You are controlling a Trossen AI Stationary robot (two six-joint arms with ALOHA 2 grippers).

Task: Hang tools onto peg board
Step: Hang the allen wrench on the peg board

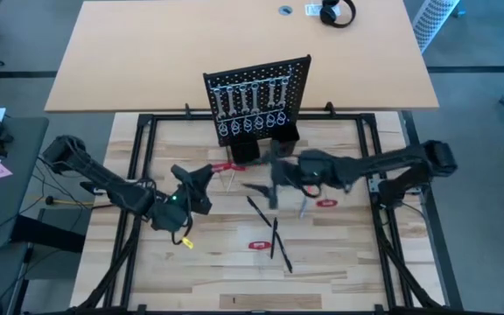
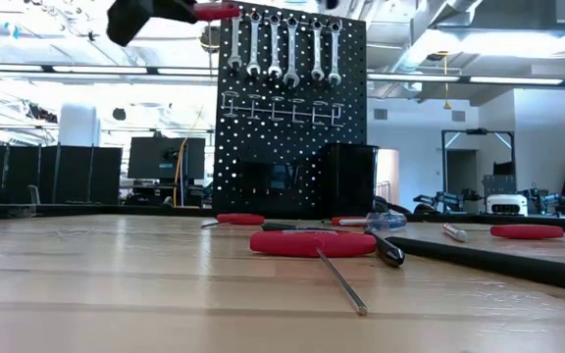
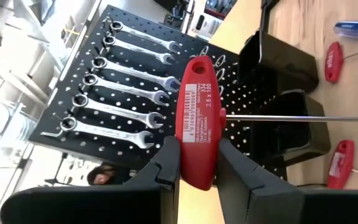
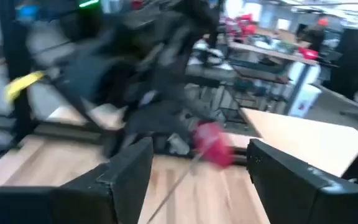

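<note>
Bright ceiling strip lights are glaring behind the peg board (image 2: 290,108) in the low view. The right wrist view is smearing with motion blur.

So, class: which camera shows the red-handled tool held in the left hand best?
The left wrist view: the red-handled tool fills it, left hand clamped on it, label showing. The high view shows a small red bit, the low view its handle, the right wrist view a blur.

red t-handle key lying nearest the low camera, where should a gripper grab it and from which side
Judging from its pose, grip the red T-handle key across its red handle, coming straight down from above. The handle lies flat on the table and is the thickest part; the thin steel shaft running toward the camera offers little to pinch.
</note>
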